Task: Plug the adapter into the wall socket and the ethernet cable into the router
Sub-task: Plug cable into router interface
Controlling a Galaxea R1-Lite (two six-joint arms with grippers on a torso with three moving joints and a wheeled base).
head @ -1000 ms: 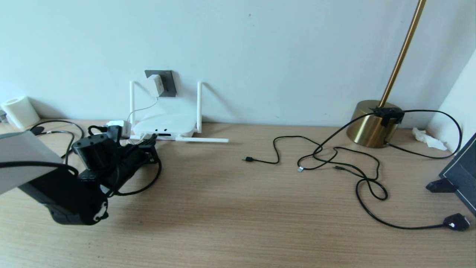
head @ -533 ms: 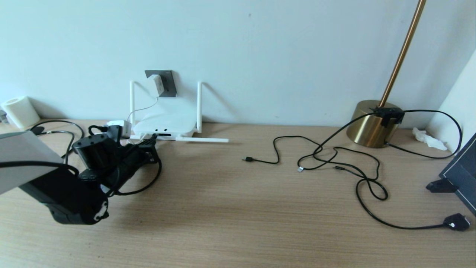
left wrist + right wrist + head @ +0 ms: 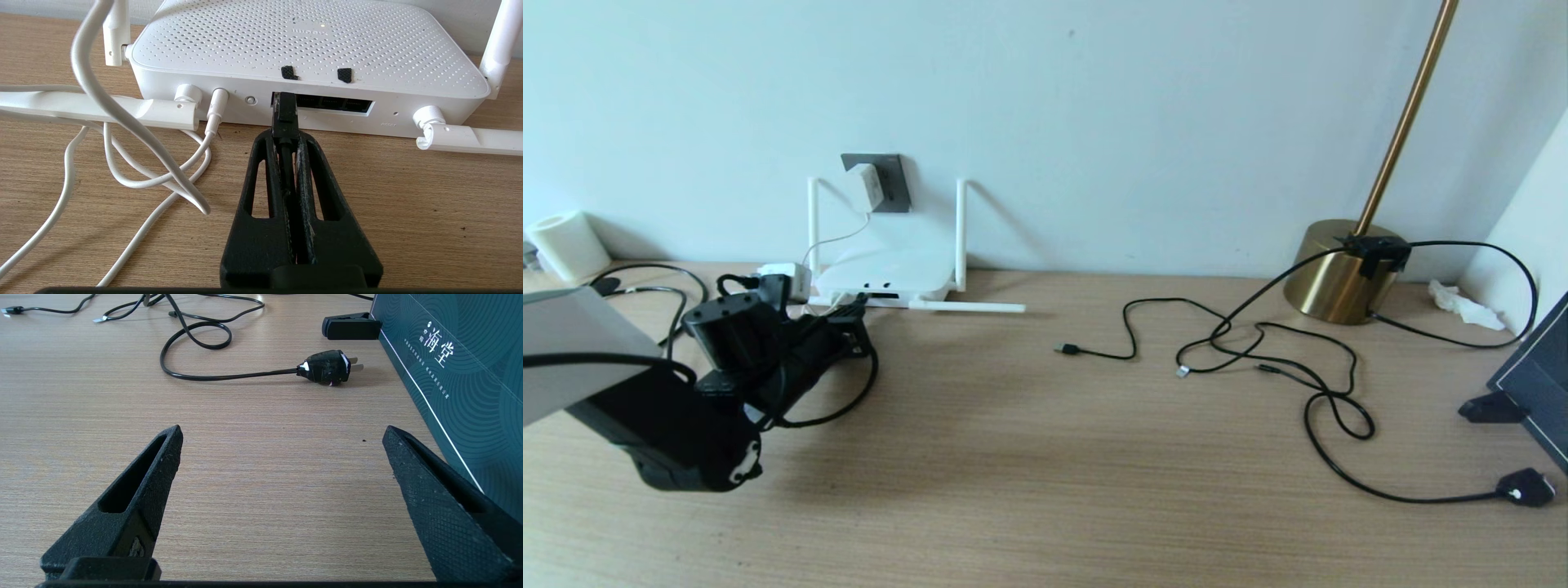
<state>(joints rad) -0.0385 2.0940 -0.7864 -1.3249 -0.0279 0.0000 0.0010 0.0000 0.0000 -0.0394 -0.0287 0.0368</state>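
The white router (image 3: 882,278) lies against the wall with two antennas up and two flat on the desk. Above it the white adapter (image 3: 866,188) sits in the dark grey wall socket (image 3: 895,184), its cord hanging down. My left gripper (image 3: 854,314) is low in front of the router and shut on the ethernet cable (image 3: 284,114) just behind its black connector. In the left wrist view the left gripper (image 3: 286,136) holds the connector's tip at the leftmost of the router's (image 3: 310,41) dark ports. The cable loops back beside the arm (image 3: 845,404). My right gripper (image 3: 282,428) hovers open over bare desk.
White cords (image 3: 122,134) tangle beside the router. Thin black cables (image 3: 1258,351) sprawl mid-right, ending in a black plug (image 3: 1525,487). A brass lamp base (image 3: 1339,273) stands at the back right, a dark box (image 3: 1539,376) at the right edge, a white roll (image 3: 568,245) far left.
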